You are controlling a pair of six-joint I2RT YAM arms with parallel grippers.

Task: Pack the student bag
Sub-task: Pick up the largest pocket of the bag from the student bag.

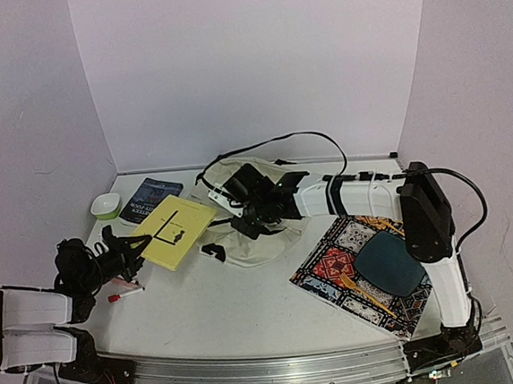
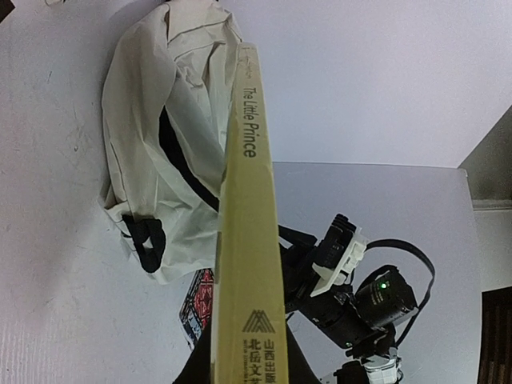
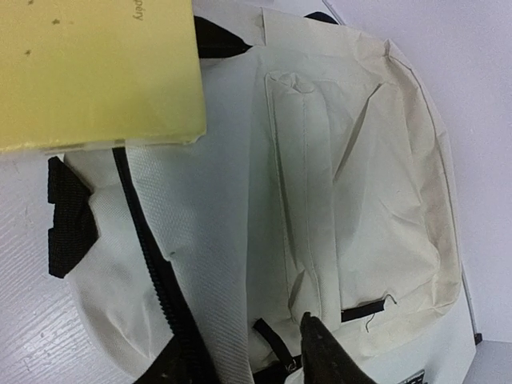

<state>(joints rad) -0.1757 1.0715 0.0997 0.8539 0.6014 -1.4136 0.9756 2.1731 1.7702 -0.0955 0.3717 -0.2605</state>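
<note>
The student bag lies cream and crumpled in the middle of the table, with black straps and a black zipper. My right gripper is down on the bag. One black fingertip rests on the cloth, and a dark shape to its left looks like the other finger. A fold of the bag's flap lies between them. My left gripper is shut on a thin yellow book, held by its near end just left of the bag. Its spine points at the bag.
A dark blue book and a small green-and-white bowl sit at the back left. A red-capped marker lies near my left arm. On the right, a patterned placemat carries a dark teal plate and a yellow utensil.
</note>
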